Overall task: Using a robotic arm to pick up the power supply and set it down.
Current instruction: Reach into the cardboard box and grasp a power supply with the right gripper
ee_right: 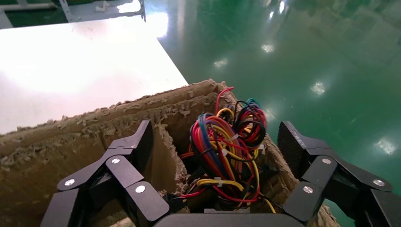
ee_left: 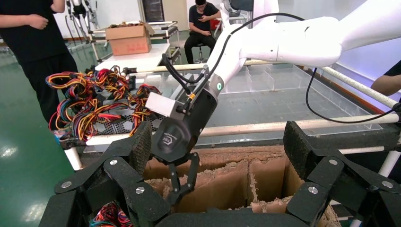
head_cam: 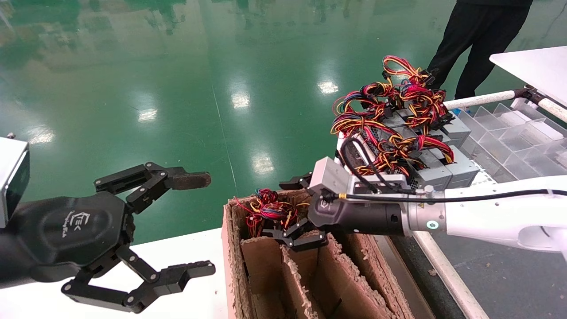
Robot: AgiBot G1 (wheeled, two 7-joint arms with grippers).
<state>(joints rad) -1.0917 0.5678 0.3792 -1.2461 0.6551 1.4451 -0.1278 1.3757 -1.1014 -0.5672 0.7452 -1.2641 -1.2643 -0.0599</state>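
The robotic arm [head_cam: 487, 212] reaches in from the right over a torn cardboard box [head_cam: 231, 266]. Its gripper [head_cam: 287, 208] is open above the box's far corner compartment. In that compartment sits a power supply, of which only the bundle of red, yellow and blue wires [head_cam: 268, 210] shows; the grey body is hidden. In the right wrist view the wires [ee_right: 227, 151] lie between the open fingers [ee_right: 135, 146], and I cannot tell whether they touch. My left gripper [head_cam: 201, 223] hangs open and empty at the left, apart from the box.
Several more grey power supplies with wire bundles [head_cam: 416, 146] are stacked on a rack behind the right arm. Clear plastic bins [head_cam: 518, 133] lie to the right. A person [head_cam: 483, 35] stands at the far right. The box has cardboard dividers [head_cam: 292, 274] and stands on a white table [head_cam: 195, 248].
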